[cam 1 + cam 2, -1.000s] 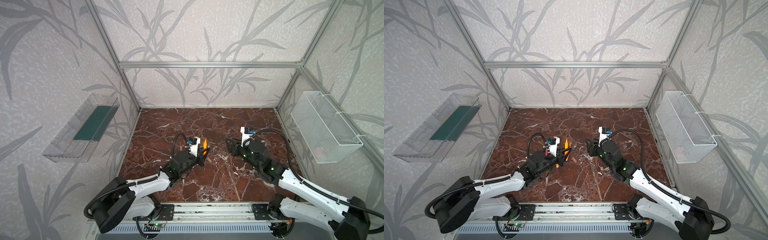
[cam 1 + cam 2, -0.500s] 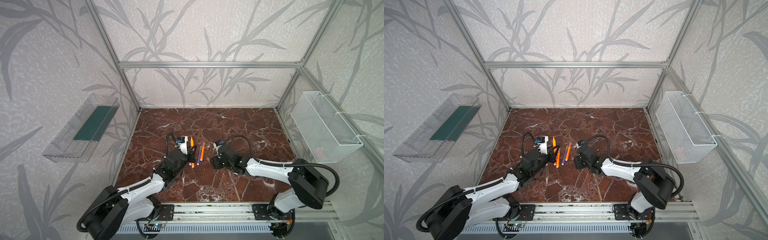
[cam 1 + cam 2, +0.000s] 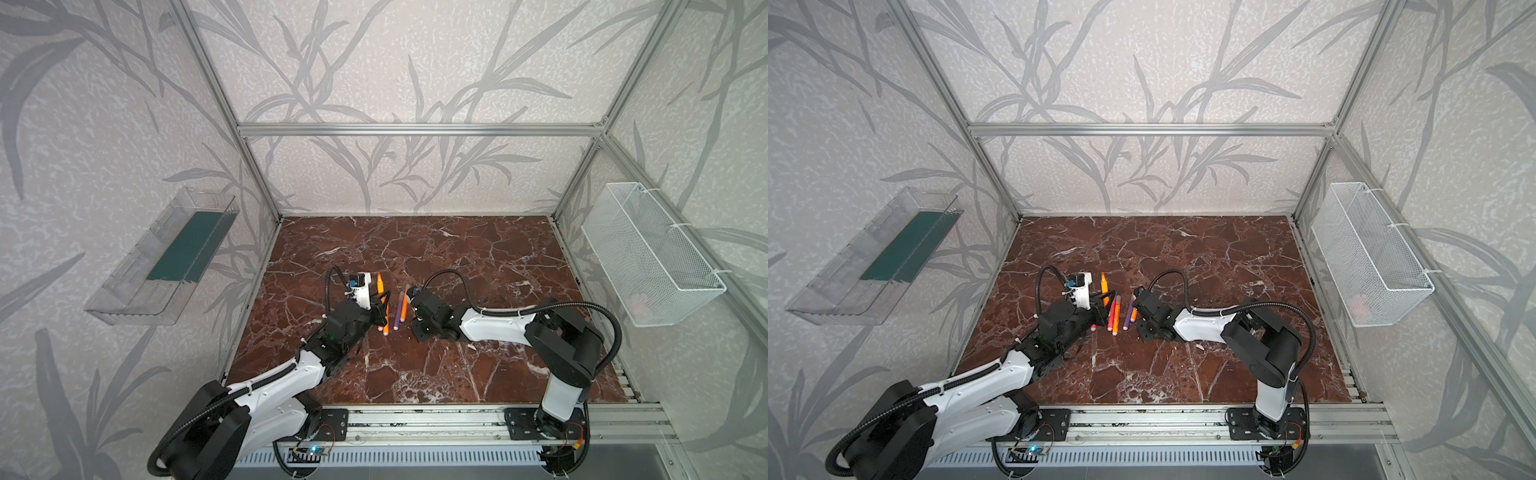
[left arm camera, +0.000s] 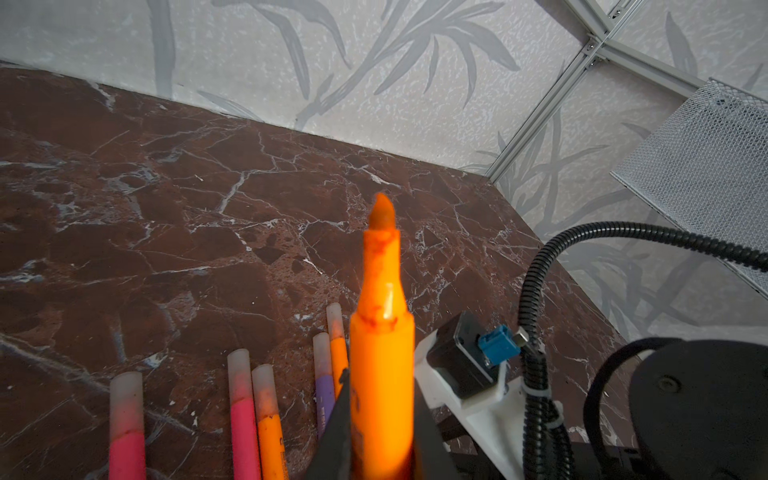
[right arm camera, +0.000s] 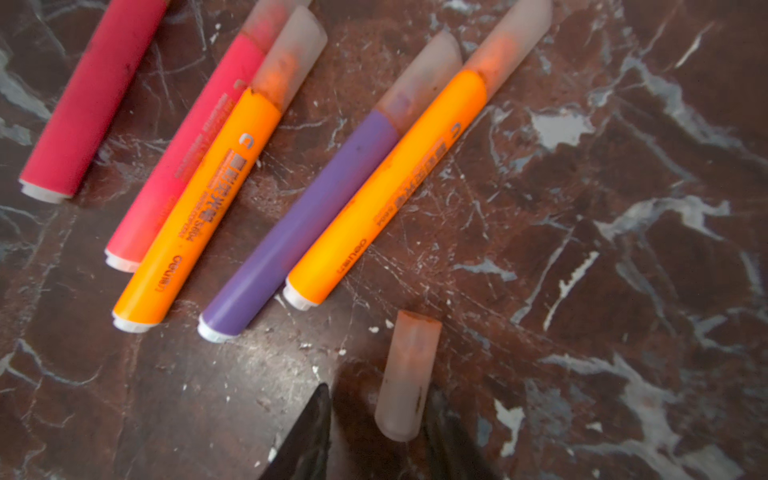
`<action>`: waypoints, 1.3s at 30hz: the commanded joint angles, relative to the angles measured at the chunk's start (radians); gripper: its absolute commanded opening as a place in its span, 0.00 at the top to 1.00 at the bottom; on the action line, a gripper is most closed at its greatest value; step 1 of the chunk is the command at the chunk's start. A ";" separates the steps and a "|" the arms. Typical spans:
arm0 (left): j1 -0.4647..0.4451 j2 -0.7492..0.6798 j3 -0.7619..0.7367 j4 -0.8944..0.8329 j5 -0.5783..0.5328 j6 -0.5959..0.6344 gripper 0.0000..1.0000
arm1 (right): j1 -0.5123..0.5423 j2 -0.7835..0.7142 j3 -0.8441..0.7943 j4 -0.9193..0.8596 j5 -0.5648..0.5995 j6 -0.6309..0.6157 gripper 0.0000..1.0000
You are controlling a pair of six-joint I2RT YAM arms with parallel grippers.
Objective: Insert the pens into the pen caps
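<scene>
My left gripper [image 4: 380, 415] is clamped on the uncapped orange pen [image 4: 381, 332], tip raised. My right gripper [image 5: 374, 399] stands parted around a loose cap [image 5: 409, 374] lying on the marble [image 5: 582, 249] (one finger clearly off it), just beside five capped pens [image 5: 307, 216] mid-table.

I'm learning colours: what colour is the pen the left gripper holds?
Orange pen, clearest in the left wrist view.

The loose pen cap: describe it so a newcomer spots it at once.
On the brown marble tabletop, find the row of five capped pens. Just off their white ends, between the fingers of the right gripper, lies the loose pen cap: a short, pale, translucent tube, the only cap with no pen in it.
</scene>
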 commanded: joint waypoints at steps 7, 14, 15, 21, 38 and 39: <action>0.010 -0.019 -0.018 0.002 0.022 -0.013 1.00 | 0.010 -0.019 -0.022 -0.090 0.171 0.021 0.62; 0.014 -0.024 -0.022 0.003 0.027 -0.016 1.00 | 0.007 0.004 0.011 -0.096 0.239 0.059 0.62; 0.015 -0.026 -0.022 0.002 0.027 -0.016 1.00 | 0.003 0.011 0.019 -0.102 0.247 0.067 0.62; 0.016 -0.042 -0.028 -0.001 0.030 -0.016 1.00 | -0.052 0.004 0.004 -0.081 0.243 0.102 0.62; 0.019 -0.073 -0.040 -0.012 0.034 -0.016 1.00 | -0.072 0.160 0.214 -0.073 0.151 0.076 0.62; 0.019 -0.075 -0.039 -0.012 0.035 -0.017 1.00 | -0.073 0.165 0.230 -0.082 0.150 0.073 0.62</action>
